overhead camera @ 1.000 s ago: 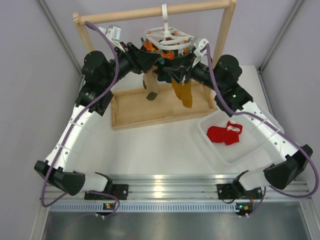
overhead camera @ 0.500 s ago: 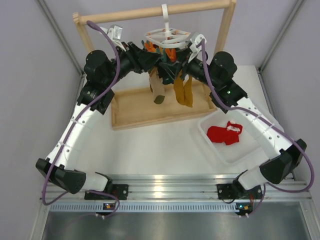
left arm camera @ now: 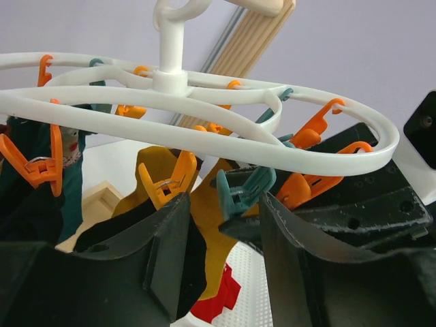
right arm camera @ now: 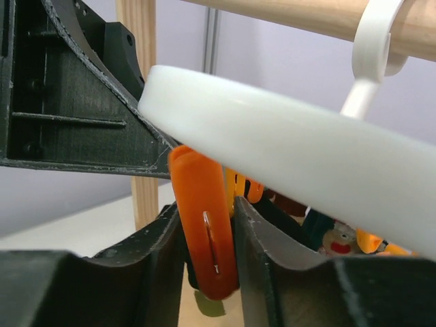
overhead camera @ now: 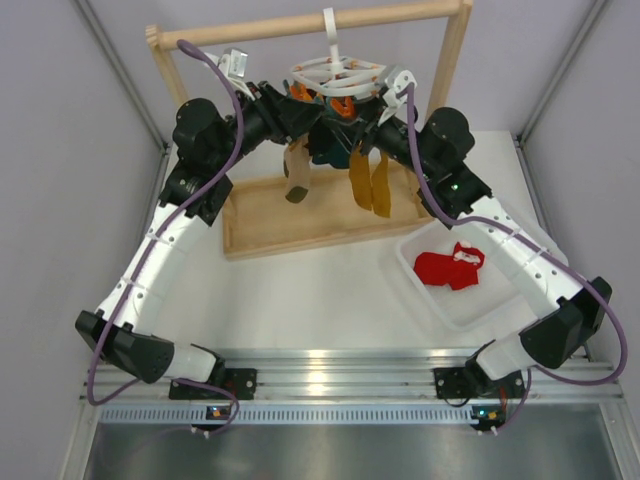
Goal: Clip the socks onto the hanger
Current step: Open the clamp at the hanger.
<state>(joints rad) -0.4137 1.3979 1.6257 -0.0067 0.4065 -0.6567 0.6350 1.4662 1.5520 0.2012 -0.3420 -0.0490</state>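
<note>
The white ring hanger (overhead camera: 335,72) hangs by its hook from the wooden rack bar, with orange and teal clips under it. My left gripper (overhead camera: 305,105) is raised under its left side. In the left wrist view it (left arm camera: 225,204) is open, a teal clip (left arm camera: 242,191) sits at its tips, and black sock fabric (left arm camera: 194,266) lies against the left finger. My right gripper (overhead camera: 368,105) is under the ring's right side. In the right wrist view it (right arm camera: 206,218) is shut on an orange clip (right arm camera: 204,231) below the hanger (right arm camera: 286,143). Two red socks (overhead camera: 450,268) lie in a white tray.
The wooden rack (overhead camera: 300,25) stands on a wooden tray base (overhead camera: 260,235) at the back. A mustard-yellow pair (overhead camera: 368,182) and a beige sock (overhead camera: 296,172) with a dark green toe hang from the hanger. The white tray (overhead camera: 470,305) sits at the right front. Grey walls close both sides.
Both arms have stayed under the hanger ring. The hanging socks have swung and lifted slightly. The red socks have not moved.
</note>
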